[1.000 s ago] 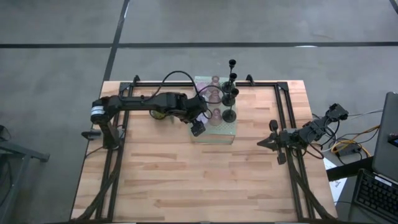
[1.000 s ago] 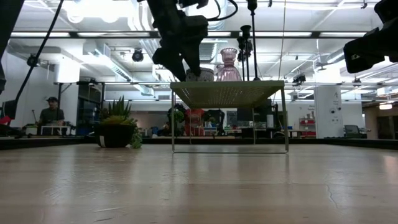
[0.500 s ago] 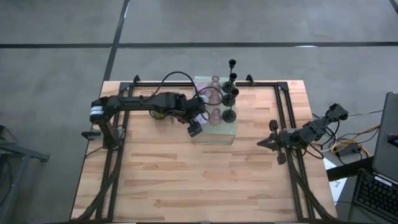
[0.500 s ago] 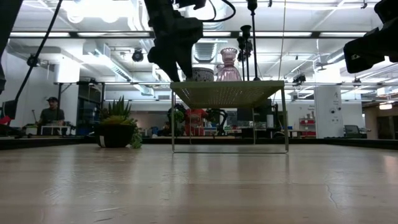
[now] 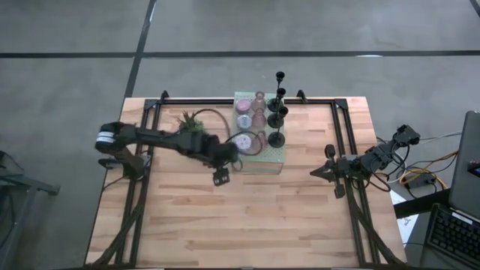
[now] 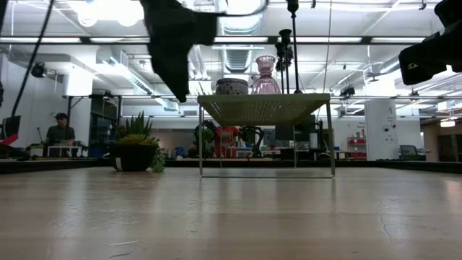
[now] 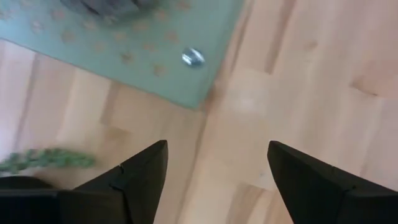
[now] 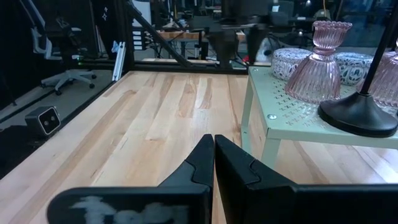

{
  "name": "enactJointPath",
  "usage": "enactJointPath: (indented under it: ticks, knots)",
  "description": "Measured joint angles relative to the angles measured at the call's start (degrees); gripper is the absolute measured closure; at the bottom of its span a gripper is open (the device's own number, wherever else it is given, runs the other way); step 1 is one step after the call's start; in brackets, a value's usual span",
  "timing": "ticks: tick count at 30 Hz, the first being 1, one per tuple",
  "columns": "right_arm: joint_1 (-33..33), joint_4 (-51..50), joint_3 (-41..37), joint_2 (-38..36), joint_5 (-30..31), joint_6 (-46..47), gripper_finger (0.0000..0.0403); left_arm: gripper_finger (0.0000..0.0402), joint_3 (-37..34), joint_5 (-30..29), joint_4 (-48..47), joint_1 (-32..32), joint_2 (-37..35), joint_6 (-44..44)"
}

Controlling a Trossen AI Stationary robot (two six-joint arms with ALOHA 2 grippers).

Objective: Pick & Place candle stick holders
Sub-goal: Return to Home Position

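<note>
Left gripper (image 5: 220, 178) is hanging over the bare wooden table (image 5: 247, 225) just off a corner of the pale green perforated shelf (image 5: 259, 165), fingers (image 7: 143, 174) spread wide and gripping nothing. All the candle stick holders (image 5: 259, 118) in view are standing on the shelf top: black slim-stemmed ones (image 5: 278, 112) along its right edge, pink glass ones (image 6: 265, 74) mid-shelf, squat pale patterned ones (image 6: 232, 86) toward the left. A small potted plant (image 5: 191, 124) is sitting on the table left of the shelf. Right gripper (image 8: 214, 138) is waiting at the table's right edge, fingers pressed together, empty.
</note>
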Motion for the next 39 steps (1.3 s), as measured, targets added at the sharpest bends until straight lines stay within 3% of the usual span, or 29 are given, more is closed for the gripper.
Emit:
enactJointPath:
  ticks: [5,9,14,19,24,26,32,35,39]
  knots:
    - [0.0,-0.03,0.0,-0.04,0.0,-0.19,0.0394,0.0123,-12.62,-0.33,11.23,-5.51,-9.77,-3.9]
    - [-0.02,-0.02,0.0,-0.04,0.0,-0.1,0.0394,0.0122,-25.92,-3.82,24.71,-9.73,-16.03,-9.65]
    - [-0.02,-0.03,0.0,-0.04,0.0,-0.01,0.0394,0.014,-37.68,-2.36,33.98,-11.43,-21.24,-14.51]
    - [-0.02,-0.02,0.0,-0.02,0.0,-0.26,0.0394,0.0233,-44.44,-2.91,44.08,-11.78,-26.8,-11.07]
    - [0.0,-0.03,0.0,-0.02,0.0,-0.06,0.0394,0.0357,-47.73,-4.14,45.39,-11.41,-34.15,-7.67]
    - [-0.01,-0.02,0.0,-0.02,0.0,-0.23,0.0394,0.0389,-49.64,-5.64,47.43,-11.41,-37.51,-7.49]
    - [0.0,-0.02,0.0,-0.02,0.0,-0.04,0.0394,0.0384,-58.44,-9.43,57.77,-11.81,-49.31,0.66]
    - [-0.01,-0.02,0.0,-0.02,0.0,-0.01,0.0394,0.0381,-61.8,-10.41,57.26,-11.59,-55.29,11.06]
    - [0.0,-0.02,0.0,-0.02,0.0,-0.26,0.0394,0.0381,-65.48,-10.35,57.21,-11.73,-62.01,13.0]
